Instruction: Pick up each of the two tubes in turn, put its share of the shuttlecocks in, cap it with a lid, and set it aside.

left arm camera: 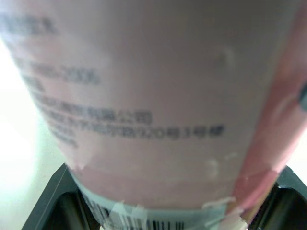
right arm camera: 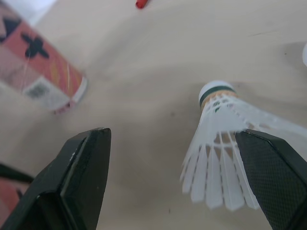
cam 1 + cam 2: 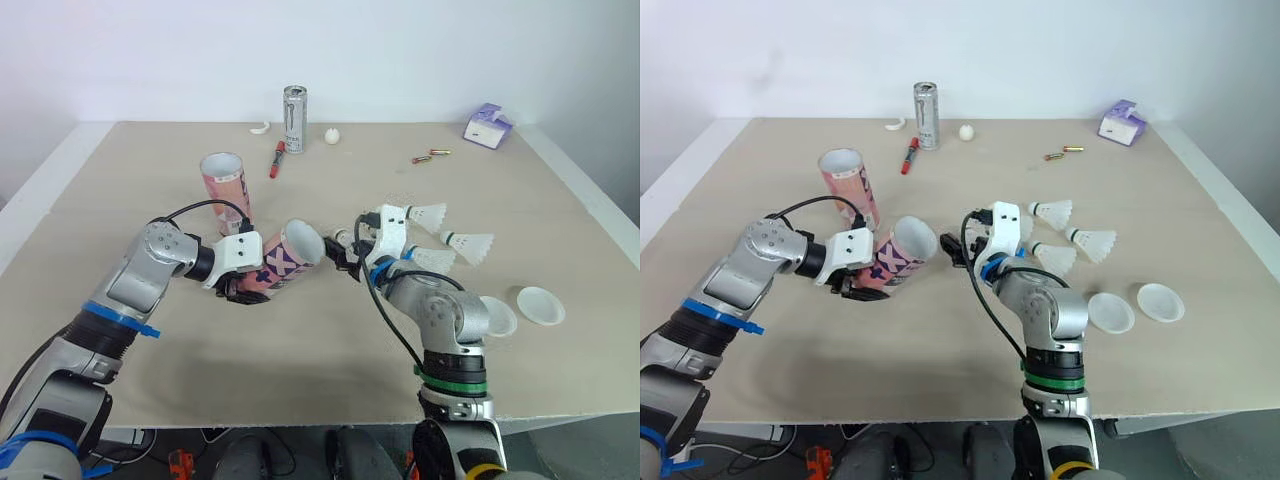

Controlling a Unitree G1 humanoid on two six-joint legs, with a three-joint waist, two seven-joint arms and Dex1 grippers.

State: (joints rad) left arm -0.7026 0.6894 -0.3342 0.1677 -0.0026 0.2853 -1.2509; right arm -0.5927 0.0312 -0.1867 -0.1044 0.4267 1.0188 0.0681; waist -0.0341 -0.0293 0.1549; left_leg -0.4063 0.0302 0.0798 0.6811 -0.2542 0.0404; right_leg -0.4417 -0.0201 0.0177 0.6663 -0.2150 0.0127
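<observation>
On the table [image 3: 300, 350], our left gripper [image 3: 240, 288] clamps the tilted tube [image 3: 285, 262], mouth facing right toward our spread right gripper [image 3: 343, 255].

- A silver can [image 3: 294, 118] is being carried upright by the table [image 3: 150, 370], near its far edge.
- A red marker [image 3: 276, 158] is being seen lying just in front of the can.
- A small white ball [image 3: 332, 136] and a curved white scrap [image 3: 260, 128] are being flanked by the can.
- Two batteries [image 3: 431, 156] are being kept near a purple box [image 3: 487, 126] at the far right.
</observation>
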